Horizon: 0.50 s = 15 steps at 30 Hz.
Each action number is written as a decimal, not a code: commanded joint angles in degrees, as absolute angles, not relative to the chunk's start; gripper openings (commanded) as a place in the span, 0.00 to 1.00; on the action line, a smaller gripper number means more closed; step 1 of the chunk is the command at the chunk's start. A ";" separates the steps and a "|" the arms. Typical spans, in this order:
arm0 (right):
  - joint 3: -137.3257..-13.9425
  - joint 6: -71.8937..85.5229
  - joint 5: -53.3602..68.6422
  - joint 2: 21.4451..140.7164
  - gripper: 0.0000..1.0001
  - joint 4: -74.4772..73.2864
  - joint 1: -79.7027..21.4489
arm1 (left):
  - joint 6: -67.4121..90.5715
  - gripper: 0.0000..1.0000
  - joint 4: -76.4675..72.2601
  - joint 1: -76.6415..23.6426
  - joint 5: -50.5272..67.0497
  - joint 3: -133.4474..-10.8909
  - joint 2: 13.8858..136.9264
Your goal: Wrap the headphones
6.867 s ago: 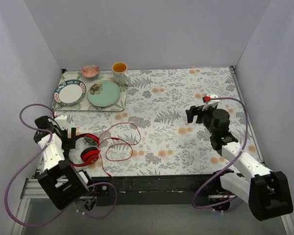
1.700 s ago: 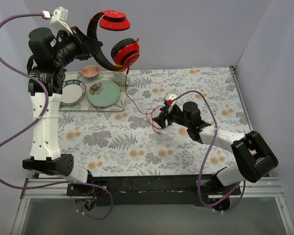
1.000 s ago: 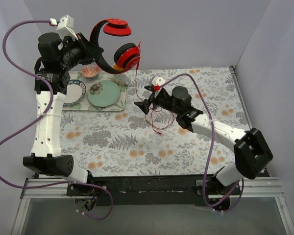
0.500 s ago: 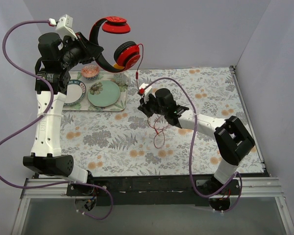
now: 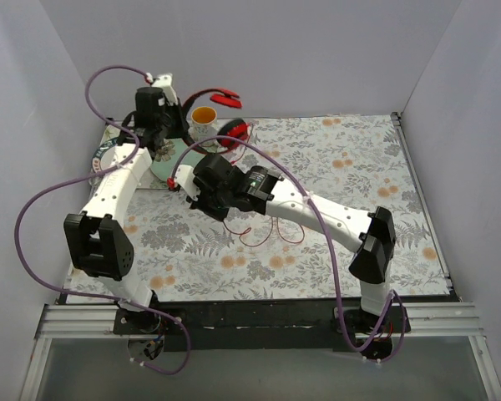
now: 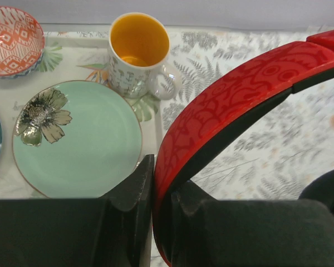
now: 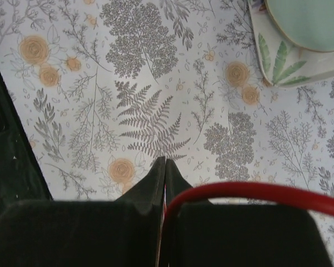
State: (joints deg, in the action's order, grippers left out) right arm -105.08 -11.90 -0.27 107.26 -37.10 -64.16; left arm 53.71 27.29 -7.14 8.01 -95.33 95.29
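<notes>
The headphones hang over the tray's right end. One red earcup [image 5: 225, 99] is higher than the other [image 5: 236, 132]. My left gripper [image 5: 177, 132] is shut on the red-and-black headband [image 6: 239, 89], which is clamped between the jaws of my left gripper [image 6: 155, 167] in the left wrist view. My right arm stretches across to the left. Its gripper [image 5: 202, 200] is well above the tablecloth and shut on the thin red cable [image 7: 256, 190], which passes between the fingertips of my right gripper [image 7: 165, 161]. The rest of the cable lies in loose loops [image 5: 271, 234] on the table.
The tray [image 7: 289, 72] at the back left carries a yellow-lined mug [image 6: 139, 53], a green plate [image 6: 78, 139], a patterned bowl [image 6: 11, 39] and a blue-rimmed plate [image 5: 100, 157]. Grey walls close in the floral tablecloth [image 5: 359, 167]. The black front edge [image 7: 5, 167] is near the base of my right arm.
My left arm has lifted the headphones from the table to above the tray. My right gripper has shut on the cable and swung left with it.
</notes>
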 commanded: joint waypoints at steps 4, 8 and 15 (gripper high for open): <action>-120.15 -15.73 -10.01 106.10 0.01 -68.10 -64.69 | 29.64 0.00 14.15 -15.73 -6.85 -82.89 85.52; -116.29 -16.52 -15.46 100.56 0.01 -70.22 -63.11 | 21.13 0.00 12.92 -16.43 -6.51 -78.94 83.59; -116.46 -16.07 -36.45 93.96 0.01 -70.58 -58.89 | 8.36 0.00 12.83 -19.07 -6.41 -73.22 79.81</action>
